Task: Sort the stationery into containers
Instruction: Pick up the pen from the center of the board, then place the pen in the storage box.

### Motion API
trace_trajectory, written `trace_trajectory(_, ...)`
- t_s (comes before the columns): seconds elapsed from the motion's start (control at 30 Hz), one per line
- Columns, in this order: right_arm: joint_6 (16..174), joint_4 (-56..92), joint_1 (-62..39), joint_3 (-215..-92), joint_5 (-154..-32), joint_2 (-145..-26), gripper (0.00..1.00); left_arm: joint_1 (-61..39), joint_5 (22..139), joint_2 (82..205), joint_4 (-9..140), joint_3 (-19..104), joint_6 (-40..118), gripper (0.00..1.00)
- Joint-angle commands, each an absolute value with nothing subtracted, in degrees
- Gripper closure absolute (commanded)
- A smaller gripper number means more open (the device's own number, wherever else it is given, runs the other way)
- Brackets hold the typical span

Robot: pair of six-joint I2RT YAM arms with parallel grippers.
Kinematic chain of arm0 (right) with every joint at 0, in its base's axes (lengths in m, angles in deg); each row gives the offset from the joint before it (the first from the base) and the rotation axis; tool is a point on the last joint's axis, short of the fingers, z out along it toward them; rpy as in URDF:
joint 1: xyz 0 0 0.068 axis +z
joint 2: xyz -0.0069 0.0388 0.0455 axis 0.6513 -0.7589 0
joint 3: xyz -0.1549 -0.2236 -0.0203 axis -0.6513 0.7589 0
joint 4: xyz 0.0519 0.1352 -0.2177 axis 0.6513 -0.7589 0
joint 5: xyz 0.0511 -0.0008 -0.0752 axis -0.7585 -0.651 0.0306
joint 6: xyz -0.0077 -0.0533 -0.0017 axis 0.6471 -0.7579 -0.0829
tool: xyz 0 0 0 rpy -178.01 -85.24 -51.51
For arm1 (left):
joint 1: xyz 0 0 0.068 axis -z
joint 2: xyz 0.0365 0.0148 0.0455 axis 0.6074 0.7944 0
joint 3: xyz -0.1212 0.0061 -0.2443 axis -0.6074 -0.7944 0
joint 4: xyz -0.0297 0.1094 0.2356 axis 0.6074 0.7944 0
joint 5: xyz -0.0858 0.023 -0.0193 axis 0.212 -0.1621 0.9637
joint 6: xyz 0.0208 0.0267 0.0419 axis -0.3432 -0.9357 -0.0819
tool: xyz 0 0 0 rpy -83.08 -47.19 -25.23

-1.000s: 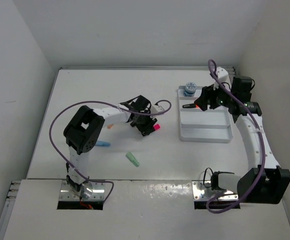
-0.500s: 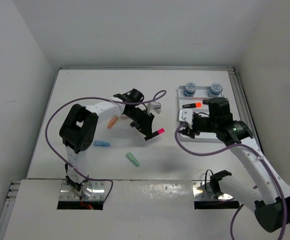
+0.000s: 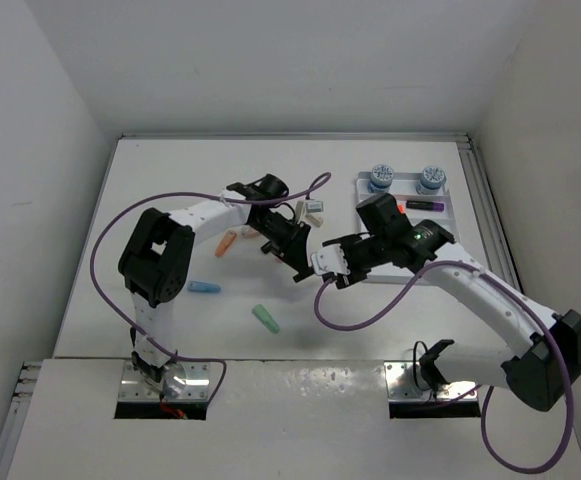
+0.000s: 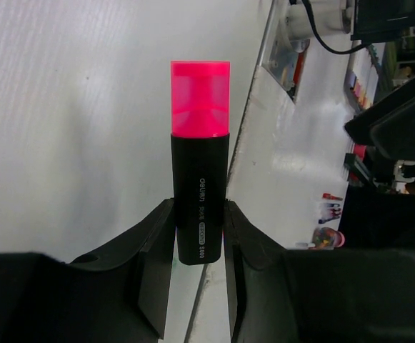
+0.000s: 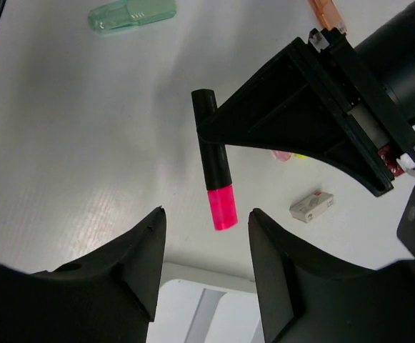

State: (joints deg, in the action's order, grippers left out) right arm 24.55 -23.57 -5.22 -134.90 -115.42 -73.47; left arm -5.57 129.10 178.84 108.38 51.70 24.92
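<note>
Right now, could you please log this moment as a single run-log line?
left gripper: shut on pink marker | right gripper: open, facing marker | next: likely handover

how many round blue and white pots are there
2. The left pot stands at the far left corner of the white tray, the right pot at its far right corner. The right arm covers part of the tray, so more could be hidden.
</note>
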Motion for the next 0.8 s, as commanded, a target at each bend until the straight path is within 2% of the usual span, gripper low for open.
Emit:
trace_trajectory(0.0, 20.50, -23.08, -3.55, -137.87, -113.90, -74.81, 0.51, -6.11, 133.48, 176.56, 110.16, 54.36, 25.11, 1.00)
trace_trajectory(0.57, 19.26, -19.47, -1.44, -139.28, -111.08, -82.63, 0.49, -7.34, 140.60, 175.95, 111.22, 55.32, 25.99, 1.00)
trace_trajectory(0.67, 19.08, -17.98, -1.00, -138.93, -110.73, -83.42, 0.53, -7.34, 140.95, 175.77, 110.87, 55.06, 26.52, 1.00)
trace_trajectory(0.77, 18.38, -17.28, -0.65, -138.93, -109.94, -84.21, 0.62, -7.34, 141.74, 175.51, 110.08, 54.54, 26.95, 1.00)
